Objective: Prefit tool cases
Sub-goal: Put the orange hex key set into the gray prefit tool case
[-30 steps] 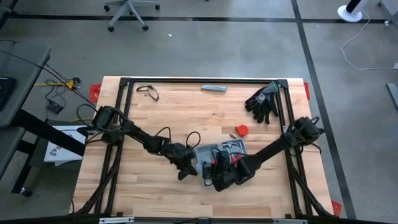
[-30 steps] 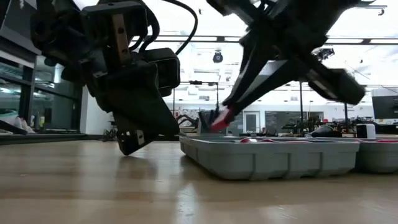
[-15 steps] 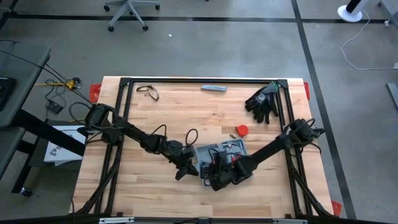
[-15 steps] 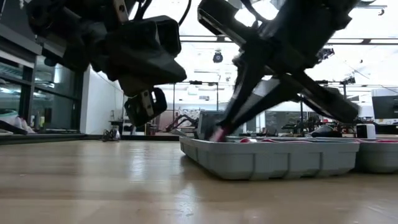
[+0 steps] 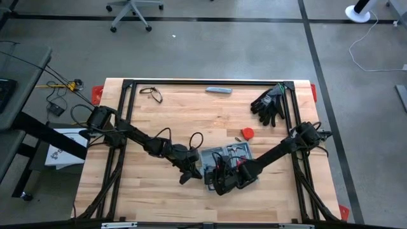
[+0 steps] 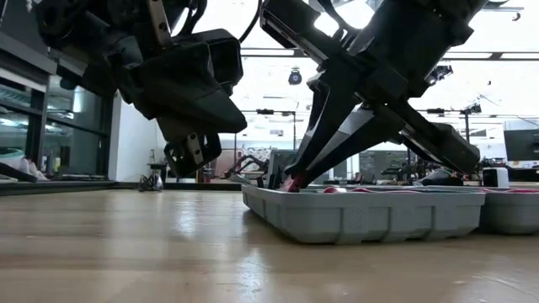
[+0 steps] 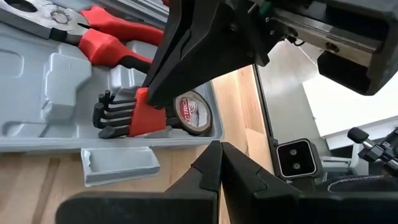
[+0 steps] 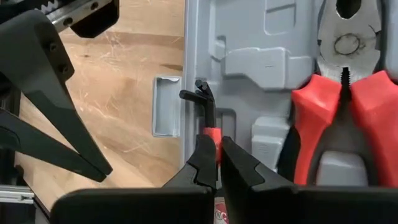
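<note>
Pliers (image 8: 348, 118) already seated in the open tool case (image 5: 219, 157), right end effector (image 8: 217, 163) clamped on the red hex-key holder (image 7: 152, 115), pressing it home; left end effector (image 5: 184, 179) pinched empty beside, lid not closed.

I see the tool case (image 5: 224, 160) lying open on the worktop (image 5: 133, 197), toward its near edge and a little right of centre. My right hand (image 5: 215, 179) reaches down into the case's left part, closed on the hex key set (image 7: 127, 117), which sits in its recess beside the tape roll (image 7: 190, 112). The pliers (image 8: 347, 99) lie in the case, next to that recess. My left hand (image 5: 185, 179) hangs just left of the case, above the worktop, closed on nothing. Along the far edge lie the glasses (image 5: 151, 93) at left, the slim bar (image 5: 218, 90) in the middle and the gloves (image 5: 269, 104) at right. A small disc (image 5: 247, 133) lies just behind the case.
</note>
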### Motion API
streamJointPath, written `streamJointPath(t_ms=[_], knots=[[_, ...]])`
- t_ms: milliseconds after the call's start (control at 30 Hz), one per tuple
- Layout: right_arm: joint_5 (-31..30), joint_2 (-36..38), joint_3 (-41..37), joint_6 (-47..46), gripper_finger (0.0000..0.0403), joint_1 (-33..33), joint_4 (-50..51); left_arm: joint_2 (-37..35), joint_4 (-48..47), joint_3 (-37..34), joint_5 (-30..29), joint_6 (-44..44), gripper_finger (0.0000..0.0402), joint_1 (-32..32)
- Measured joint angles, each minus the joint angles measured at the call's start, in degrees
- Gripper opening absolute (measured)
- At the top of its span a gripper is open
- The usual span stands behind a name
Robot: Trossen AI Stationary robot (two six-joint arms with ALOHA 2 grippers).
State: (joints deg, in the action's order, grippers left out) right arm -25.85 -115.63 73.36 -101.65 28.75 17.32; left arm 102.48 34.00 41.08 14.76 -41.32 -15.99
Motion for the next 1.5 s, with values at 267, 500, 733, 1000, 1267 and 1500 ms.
streamJointPath(t_ms=[267,500,733,1000,1267,1500], knots=[[-0.11,0.00,0.00,1.25,0.0024,-0.86,-0.13,0.00,-1.42,0.02,-0.02,0.08,0.0000,0.00],[-0.68,0.00,0.00,1.20,0.0026,-1.40,-0.06,0.00,-2.78,0.02,-0.07,0.68,0.0000,-0.02],[3.31,-2.43,0.01,1.89,0.0028,-1.30,-4.84,0.00,-2.89,0.02,-0.11,1.09,0.0000,0.00],[3.81,-3.45,0.24,3.47,0.0028,-1.25,-8.54,0.00,-3.24,0.02,-0.11,1.13,0.0000,0.00],[4.69,-3.45,0.15,5.55,0.0028,-0.50,-8.77,0.00,-4.48,0.02,-0.11,1.51,0.0000,-0.02],[6.24,-3.50,0.09,7.48,0.0076,-0.45,-9.00,0.00,-4.48,0.02,-0.10,1.51,0.0000,-0.01]])
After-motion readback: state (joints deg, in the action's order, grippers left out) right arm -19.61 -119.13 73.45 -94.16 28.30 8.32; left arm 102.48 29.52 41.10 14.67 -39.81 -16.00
